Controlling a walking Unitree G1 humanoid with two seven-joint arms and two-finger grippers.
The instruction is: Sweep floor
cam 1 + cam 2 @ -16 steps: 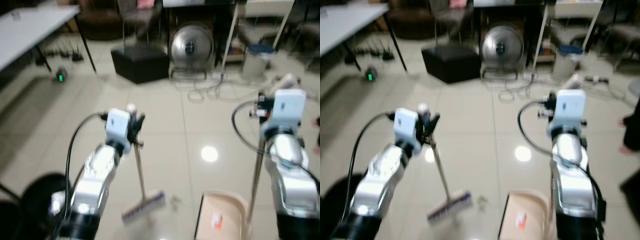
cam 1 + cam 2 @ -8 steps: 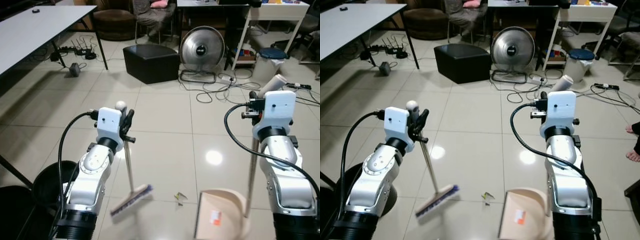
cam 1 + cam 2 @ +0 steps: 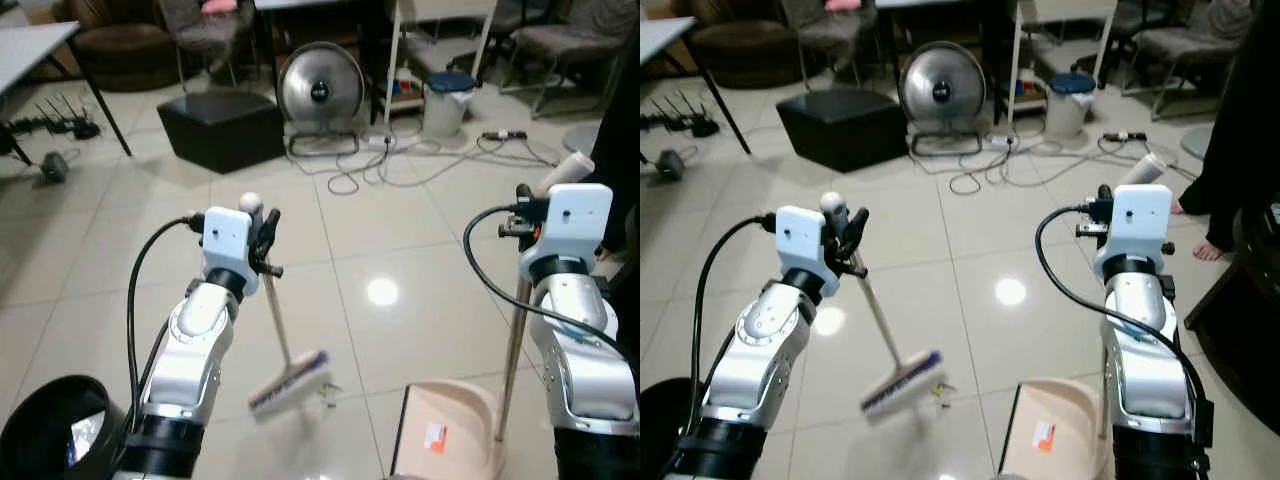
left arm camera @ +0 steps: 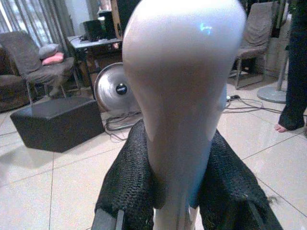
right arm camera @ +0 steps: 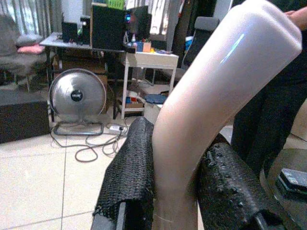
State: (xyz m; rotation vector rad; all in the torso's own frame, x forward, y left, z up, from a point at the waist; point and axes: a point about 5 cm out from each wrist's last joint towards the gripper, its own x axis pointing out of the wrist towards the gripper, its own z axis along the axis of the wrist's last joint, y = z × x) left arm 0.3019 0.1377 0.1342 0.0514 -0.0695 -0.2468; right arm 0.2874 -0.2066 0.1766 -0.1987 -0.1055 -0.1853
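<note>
broom head [image 3: 290,382] now against scrap [image 3: 328,393], dustpan [image 3: 445,430] rightward

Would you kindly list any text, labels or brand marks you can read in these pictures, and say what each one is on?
None can be read.
Fan: a small mark on its hub, too blurred to read.
Dustpan: an orange and white sticker, its print too small to read.

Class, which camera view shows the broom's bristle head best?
The left eye view: the broom head shows whole on the tiles beside the dustpan. The right eye view shows it similarly. The left wrist view shows the handle tip in the left hand.
</note>
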